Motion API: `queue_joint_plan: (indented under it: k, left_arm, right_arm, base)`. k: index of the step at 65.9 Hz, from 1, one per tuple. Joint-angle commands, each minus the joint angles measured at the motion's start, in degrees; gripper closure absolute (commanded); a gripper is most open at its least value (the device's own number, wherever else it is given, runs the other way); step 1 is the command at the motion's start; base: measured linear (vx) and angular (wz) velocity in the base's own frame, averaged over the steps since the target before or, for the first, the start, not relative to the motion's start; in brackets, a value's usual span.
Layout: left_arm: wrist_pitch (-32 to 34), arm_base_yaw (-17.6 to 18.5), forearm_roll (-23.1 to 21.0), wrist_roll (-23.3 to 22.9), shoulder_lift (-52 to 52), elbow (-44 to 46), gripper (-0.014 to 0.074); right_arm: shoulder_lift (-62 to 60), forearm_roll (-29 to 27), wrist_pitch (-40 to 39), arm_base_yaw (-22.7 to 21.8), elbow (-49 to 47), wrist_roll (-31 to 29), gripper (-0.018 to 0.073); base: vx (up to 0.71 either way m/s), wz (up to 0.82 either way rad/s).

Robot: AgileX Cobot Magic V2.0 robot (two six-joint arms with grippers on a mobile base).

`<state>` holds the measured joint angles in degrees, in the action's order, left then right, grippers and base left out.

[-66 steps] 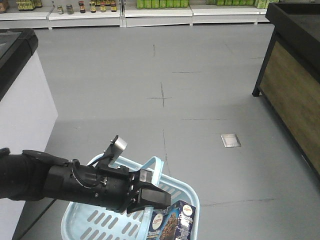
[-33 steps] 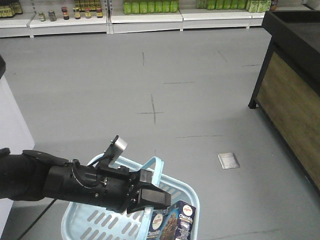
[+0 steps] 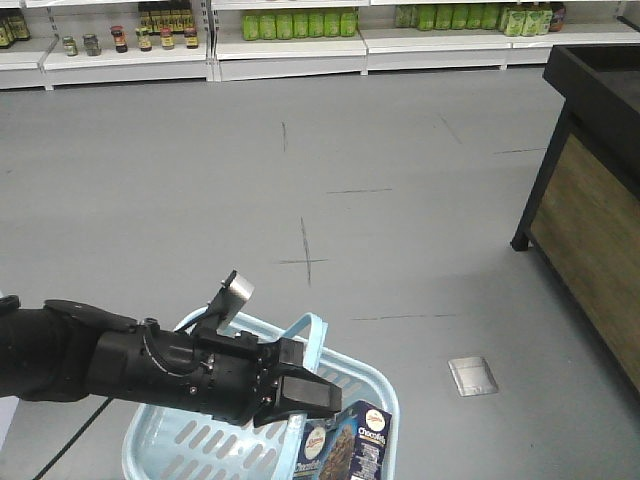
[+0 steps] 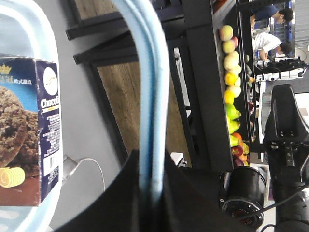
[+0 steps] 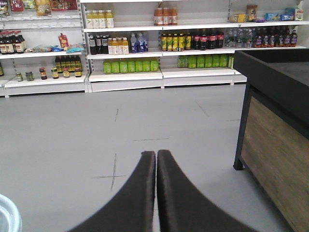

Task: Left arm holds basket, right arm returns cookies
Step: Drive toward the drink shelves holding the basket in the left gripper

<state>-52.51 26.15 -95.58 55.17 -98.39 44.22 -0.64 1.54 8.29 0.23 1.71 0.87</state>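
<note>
Clamping the hoop handle (image 4: 145,72), our left gripper (image 4: 150,162) hangs the basket (image 3: 386,392) level for the cookie box (image 3: 345,445); our right gripper (image 5: 156,162) is closed, empty.

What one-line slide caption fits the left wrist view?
Left gripper shut on the pale blue basket handle, with the navy Choco cookie box in the basket.

The left arm (image 3: 150,365) reaches low from the left toward the right, with the left gripper (image 4: 150,169) clamped on the basket handle (image 4: 153,87), while the right gripper (image 5: 156,154) points level and forward, fingers pressed together.
</note>
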Motion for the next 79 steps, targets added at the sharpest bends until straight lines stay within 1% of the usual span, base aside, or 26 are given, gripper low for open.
queue_joint_plan:
  k: [1, 79]
  left_arm:
    - [-4.3, 0.3, -3.7, 0.8, 3.0, 1.1, 0.0603]
    - [-4.3, 0.3, -3.8, 0.8, 3.0, 1.1, 0.0603]
  right_arm:
    - [-0.6, 0.2, -4.5, 0.0, -0.1, -0.1, 0.0568]
    - [-0.6, 0.2, -4.5, 0.0, -0.1, -0.1, 0.0568]
  base:
    - [0.40, 0.04]
    - [0.39, 0.08]
